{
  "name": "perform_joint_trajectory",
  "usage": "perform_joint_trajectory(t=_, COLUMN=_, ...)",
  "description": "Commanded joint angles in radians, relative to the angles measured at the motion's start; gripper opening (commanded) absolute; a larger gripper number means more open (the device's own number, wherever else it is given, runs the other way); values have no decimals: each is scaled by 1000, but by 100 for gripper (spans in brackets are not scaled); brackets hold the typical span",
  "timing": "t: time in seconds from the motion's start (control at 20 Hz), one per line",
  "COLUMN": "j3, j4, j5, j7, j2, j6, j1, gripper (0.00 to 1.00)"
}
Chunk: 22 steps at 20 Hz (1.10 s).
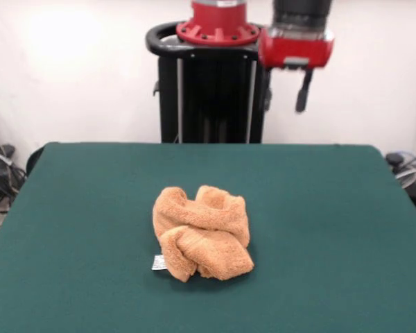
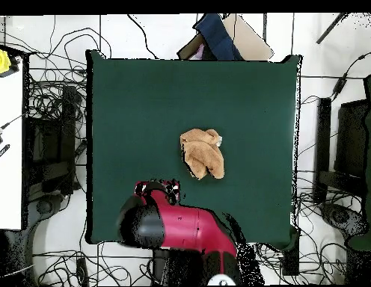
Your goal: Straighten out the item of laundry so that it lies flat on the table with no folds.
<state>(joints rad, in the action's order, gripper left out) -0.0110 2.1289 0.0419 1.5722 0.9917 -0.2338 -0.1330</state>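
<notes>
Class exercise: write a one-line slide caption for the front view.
A crumpled orange-tan towel, its white tag showing, sits bunched mid-table on the green table before the robot's pedestal.

A plain white wall is seen behind the scene, lit brightly at one upper patch. A pale floor strewn with black cables is shown from overhead, and a white surface is placed at one side.

Orange towel bunched in a lump on the green table, small white tag at its edge, red and black robot arm up behind
</notes>
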Motion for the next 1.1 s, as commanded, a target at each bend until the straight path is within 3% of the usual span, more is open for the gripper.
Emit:
perform_joint_trajectory(t=0.05, j3=86, j4=-124, j5=58, j7=106, j2=-273, j6=177, j1=-55, gripper=100)
perform_joint_trajectory(t=0.35, j3=95, j4=-195, j5=66, j7=115, j2=-381, j6=272, j1=-88, gripper=100)
perform_joint_trajectory(t=0.75, j3=-14, j4=-292, j5=72, j7=94, j2=-476, j6=296, j1=-55, gripper=100)
perform_joint_trajectory(t=1.1, j3=-56, j4=-329, j5=86, j7=141, j2=-597, j6=455, j1=-55, gripper=100)
